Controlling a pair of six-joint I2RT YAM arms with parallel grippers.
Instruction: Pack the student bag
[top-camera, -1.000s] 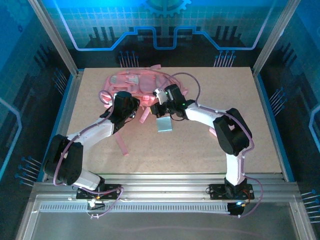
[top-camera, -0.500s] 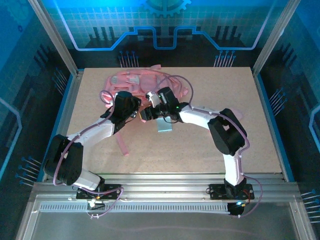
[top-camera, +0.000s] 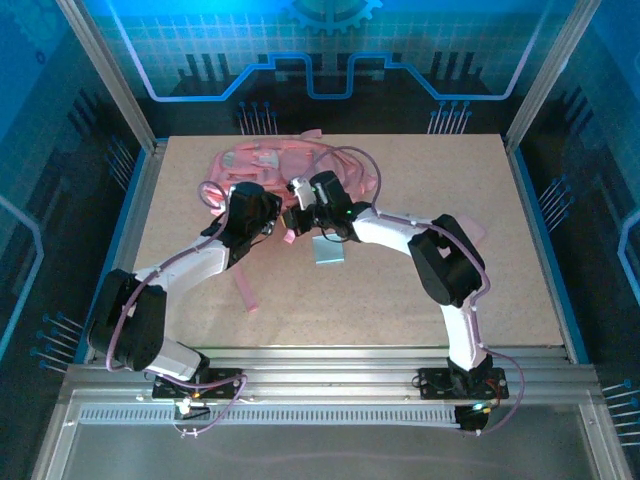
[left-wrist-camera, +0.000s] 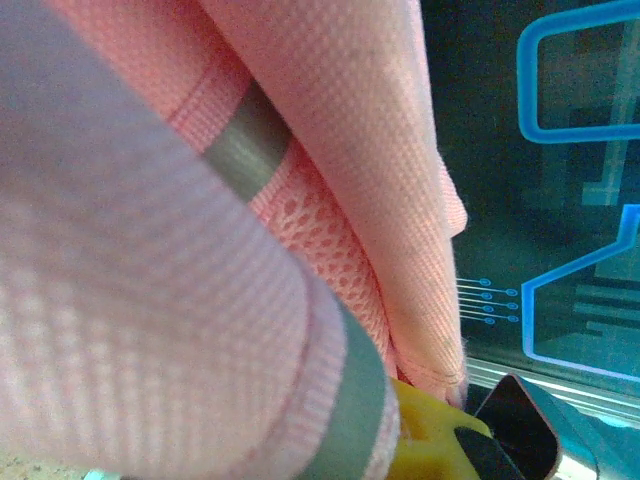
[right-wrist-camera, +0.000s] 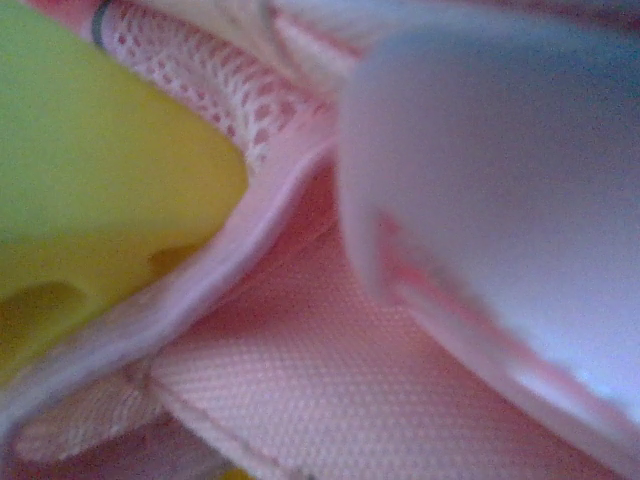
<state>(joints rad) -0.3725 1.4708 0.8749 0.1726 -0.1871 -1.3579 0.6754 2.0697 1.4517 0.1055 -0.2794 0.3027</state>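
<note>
Sagging pink student bag (top-camera: 270, 158), mesh-lined, grey-trimmed — left gripper (top-camera: 266, 212) and right gripper (top-camera: 296, 208) pressed together, perhaps pinching fabric.

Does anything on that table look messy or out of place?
Nothing looks spilled or broken. The student bag lies slumped and rumpled at the far side of the table, with one pink strap trailing loose toward the near edge. A flat grey-blue item lies on the tabletop just in front of the bag, not inside it.

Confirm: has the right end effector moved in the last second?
Yes. The right end effector shifted left, judged against the stationary pale blue rectangle.
</note>
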